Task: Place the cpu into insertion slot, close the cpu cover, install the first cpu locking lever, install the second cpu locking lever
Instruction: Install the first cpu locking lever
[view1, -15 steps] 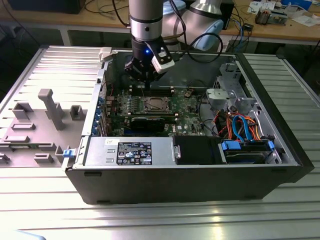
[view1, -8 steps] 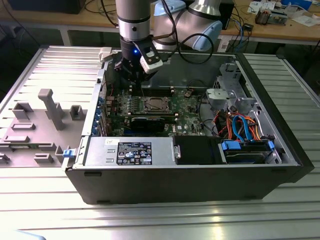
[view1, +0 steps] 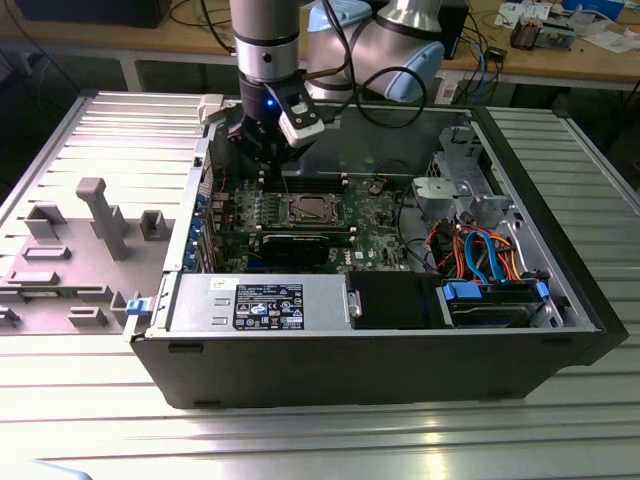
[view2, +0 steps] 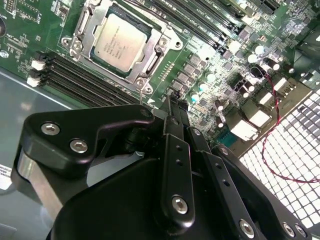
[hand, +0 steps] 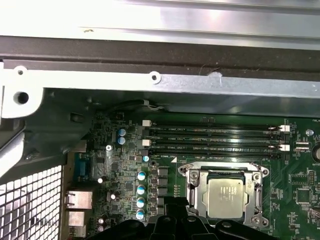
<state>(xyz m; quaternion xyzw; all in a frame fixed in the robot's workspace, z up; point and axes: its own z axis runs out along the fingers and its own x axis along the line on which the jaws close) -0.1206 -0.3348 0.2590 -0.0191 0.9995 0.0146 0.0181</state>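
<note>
Your pincer (view2: 173, 100) looks clenched on nothing, near the cpu (view2: 120, 41) in the open computer (view1: 380, 345) on the grey metal surface (view1: 300, 440).

Computer case (view1: 350, 365) and grey fixture (view1: 100, 215) on slatted table (view1: 300, 440)

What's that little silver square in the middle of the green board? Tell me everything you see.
The chip is a small flat square with a dull silvery metal top carrying faint print. It lies flat on the green board, ringed by a thin metal cover whose frame overlaps its edges. The gripper hangs apart from it, not touching.
</note>
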